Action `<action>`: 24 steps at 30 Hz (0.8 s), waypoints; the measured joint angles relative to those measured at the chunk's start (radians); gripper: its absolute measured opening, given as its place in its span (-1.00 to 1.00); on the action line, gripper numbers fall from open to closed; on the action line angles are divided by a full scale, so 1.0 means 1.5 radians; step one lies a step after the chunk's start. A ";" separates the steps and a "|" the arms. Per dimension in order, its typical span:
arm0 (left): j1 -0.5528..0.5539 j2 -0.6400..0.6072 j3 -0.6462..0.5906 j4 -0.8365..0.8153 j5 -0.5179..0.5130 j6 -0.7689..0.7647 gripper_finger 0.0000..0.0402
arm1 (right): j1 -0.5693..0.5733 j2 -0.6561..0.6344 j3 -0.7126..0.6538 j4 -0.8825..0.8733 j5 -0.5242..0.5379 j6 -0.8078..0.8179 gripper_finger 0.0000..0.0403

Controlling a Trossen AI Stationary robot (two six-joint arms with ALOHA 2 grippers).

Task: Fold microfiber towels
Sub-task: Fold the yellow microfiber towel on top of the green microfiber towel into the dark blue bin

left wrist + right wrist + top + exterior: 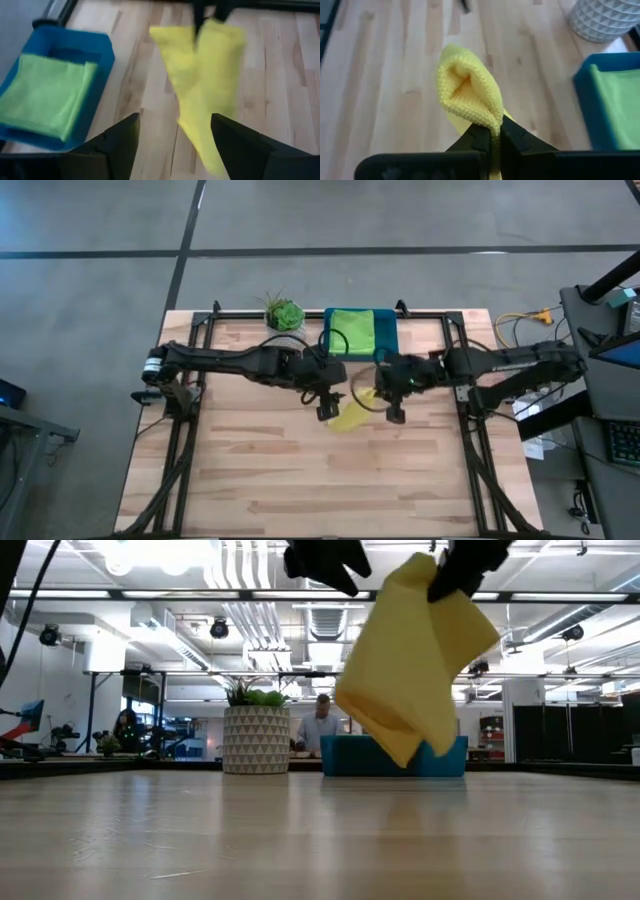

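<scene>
A yellow microfiber towel [350,417] hangs crumpled in the air over the middle of the table; it also shows in the low view [410,660]. My right gripper [495,137] is shut on its top. My left gripper [172,145] is open and empty, level with the towel's top and just to its left, apart from it in the low view [322,560]. A folded light green towel [45,95] lies in the blue tray [102,50] at the table's far edge. The blue and teal towels do not show. My right gripper pinches a bunched fold at the towel's top [492,122] between its two fingers; a puffed loop of cloth [465,92] stands out past the fingertips. Several layers are in the hold. The towel [400,730] hangs slack below the fingers, lifted clear of the table.
The tray [388,345] stands at the far middle, with a potted plant [283,313] to its left. Bare wooden tabletop [330,480] lies on the near side of both grippers. Black frame rails run along the left, right and far edges. People [322,720] show in the room beyond.
</scene>
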 joint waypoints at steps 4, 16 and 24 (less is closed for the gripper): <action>0.001 -0.001 -0.001 0.009 0.000 0.027 0.18 | -0.028 0.037 0.074 -0.065 -0.002 -0.015 -0.96; 0.028 0.001 -0.039 0.059 0.056 0.037 0.19 | -0.041 0.123 0.203 -0.135 -0.004 -0.051 -0.96; 0.045 0.000 -0.110 0.053 0.102 0.025 -0.07 | -0.041 0.105 0.232 -0.135 0.003 -0.050 -0.96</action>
